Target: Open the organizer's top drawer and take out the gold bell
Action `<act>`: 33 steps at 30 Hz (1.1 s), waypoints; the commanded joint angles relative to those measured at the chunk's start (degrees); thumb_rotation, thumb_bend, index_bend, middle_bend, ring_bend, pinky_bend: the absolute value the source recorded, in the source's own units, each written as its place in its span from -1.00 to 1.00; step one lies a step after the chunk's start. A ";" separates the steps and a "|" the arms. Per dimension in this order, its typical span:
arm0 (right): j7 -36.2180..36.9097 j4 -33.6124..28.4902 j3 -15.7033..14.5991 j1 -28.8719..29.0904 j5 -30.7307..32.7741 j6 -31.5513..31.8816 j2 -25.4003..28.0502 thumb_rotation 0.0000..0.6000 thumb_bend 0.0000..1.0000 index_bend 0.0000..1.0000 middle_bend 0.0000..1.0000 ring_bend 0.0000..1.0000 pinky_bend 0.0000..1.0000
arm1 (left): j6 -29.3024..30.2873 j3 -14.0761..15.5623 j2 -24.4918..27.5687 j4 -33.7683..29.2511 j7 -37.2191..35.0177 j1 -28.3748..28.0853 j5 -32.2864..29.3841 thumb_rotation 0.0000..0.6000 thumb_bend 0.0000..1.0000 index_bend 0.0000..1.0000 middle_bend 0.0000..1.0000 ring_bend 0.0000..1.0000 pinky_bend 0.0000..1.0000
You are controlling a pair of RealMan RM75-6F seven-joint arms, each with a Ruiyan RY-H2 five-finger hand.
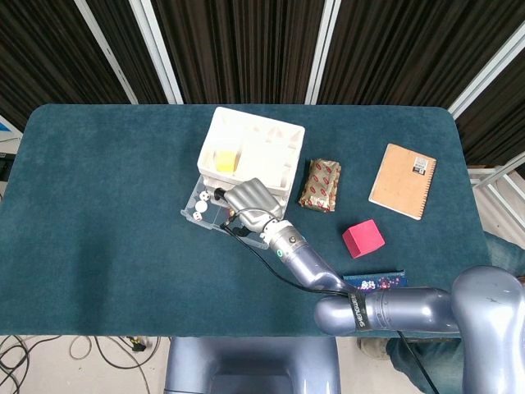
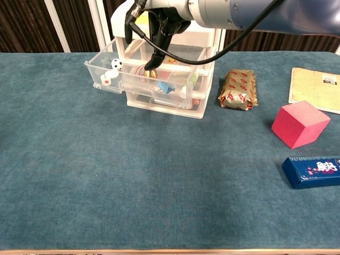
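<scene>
One teal-covered desk (image 1: 98, 205) before dark slatted curtains carried a white organizer (image 2: 175, 32), its top drawer (image 2: 106, 71) pulled out so the contents could be reached. The right hand (image 2: 159, 26) reached down into it, one fingertip above the gold bell (image 2: 151, 73); it had not gripped the bell yet.

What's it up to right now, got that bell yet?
Right hand reaching into open top drawer, a fingertip above gold bell, not gripped. Left hand unseen. Nothing blocking.
</scene>
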 commanded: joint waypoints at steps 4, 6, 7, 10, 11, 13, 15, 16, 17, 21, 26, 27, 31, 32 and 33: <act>-3.69 0.64 -0.94 1.09 1.71 1.05 -1.01 1.00 -0.46 -0.34 0.97 1.00 1.00 | -0.05 0.03 0.02 -0.02 0.03 -0.02 0.03 1.00 -0.52 -0.75 -1.00 -1.00 -1.00; -4.67 1.02 -1.06 1.14 1.93 2.59 -2.03 1.00 -0.45 -0.34 0.97 1.00 1.00 | 0.00 0.00 0.01 -0.02 -0.07 0.00 -0.02 1.00 -0.52 -0.75 -1.00 -1.00 -1.00; -5.05 1.18 -1.05 1.15 2.13 3.28 -2.53 1.00 -0.44 -0.34 0.98 1.00 1.00 | 0.00 0.00 0.02 -0.02 -0.10 0.00 -0.02 1.00 -0.52 -0.75 -1.00 -1.00 -1.00; -6.49 1.95 -1.13 1.28 2.76 5.14 -4.01 1.00 -0.44 -0.34 0.98 1.00 1.00 | -0.01 0.01 0.06 -0.06 -0.13 -0.01 0.01 1.00 -0.52 -0.75 -1.00 -1.00 -1.00; -6.98 2.25 -1.14 1.36 3.03 5.55 -4.46 1.00 -0.44 -0.34 0.98 1.00 1.00 | -0.01 0.00 0.08 -0.06 -0.16 -0.01 0.00 1.00 -0.52 -0.75 -1.00 -1.00 -1.00; -7.75 2.81 -0.94 1.49 3.65 6.08 -5.31 1.00 -0.43 -0.34 0.98 1.00 1.00 | -0.08 0.00 0.08 -0.04 -0.19 -0.03 -0.05 1.00 -0.52 -0.75 -1.00 -1.00 -1.00; -8.15 3.07 -0.63 1.54 4.28 6.13 -5.81 1.00 -0.43 -0.34 0.98 1.00 1.00 | -0.12 -0.02 0.08 -0.02 -0.27 -0.05 -0.08 1.00 -0.52 -0.75 -1.00 -1.00 -1.00; -8.38 3.19 -0.45 1.57 4.55 6.15 -6.06 1.00 -0.42 -0.34 0.98 1.00 1.00 | -0.13 -0.01 0.08 0.00 -0.27 -0.06 -0.07 1.00 -0.52 -0.75 -1.00 -1.00 -1.00; -8.58 3.29 -0.38 1.60 4.65 6.16 -6.23 1.00 -0.42 -0.34 0.98 1.00 1.00 | -0.16 0.00 0.08 0.01 -0.24 -0.07 -0.05 1.00 -0.52 -0.75 -1.00 -1.00 -1.00; -9.65 4.12 -0.07 1.86 5.13 6.30 -7.31 1.00 -0.40 -0.32 0.98 1.00 1.00 | -0.19 0.03 0.13 -0.02 -0.20 -0.07 -0.04 1.00 -0.52 -0.75 -1.00 -1.00 -1.00; -10.50 5.34 0.37 2.01 5.42 6.32 -8.39 1.00 -0.36 -0.27 0.98 1.00 1.00 | -0.16 0.01 0.11 0.02 -0.32 -0.06 -0.10 1.00 -0.52 -0.75 -1.00 -1.00 -1.00; -10.65 5.47 0.42 2.02 5.46 6.31 -8.51 1.00 -0.35 -0.26 0.98 1.00 1.00 | -0.17 0.01 0.11 0.03 -0.34 -0.06 -0.09 1.00 -0.52 -0.75 -1.00 -1.00 -1.00; -11.56 6.04 0.49 2.08 5.29 6.34 -9.00 1.00 -0.31 -0.23 0.98 1.00 1.00 | -0.23 0.03 0.13 0.00 -0.37 -0.08 -0.08 1.00 -0.52 -0.75 -1.00 -1.00 -1.00; -11.83 6.21 0.47 2.10 5.29 6.29 -9.15 1.00 -0.30 -0.23 0.98 1.00 1.00 | -0.25 0.03 0.14 -0.01 -0.38 -0.10 -0.08 1.00 -0.52 -0.75 -1.00 -1.00 -1.00; -12.04 6.34 0.46 2.12 5.31 6.23 -9.23 1.00 -0.30 -0.23 0.98 1.00 1.00 | -0.26 0.03 0.15 -0.02 -0.38 -0.10 -0.09 1.00 -0.52 -0.75 -1.00 -1.00 -1.00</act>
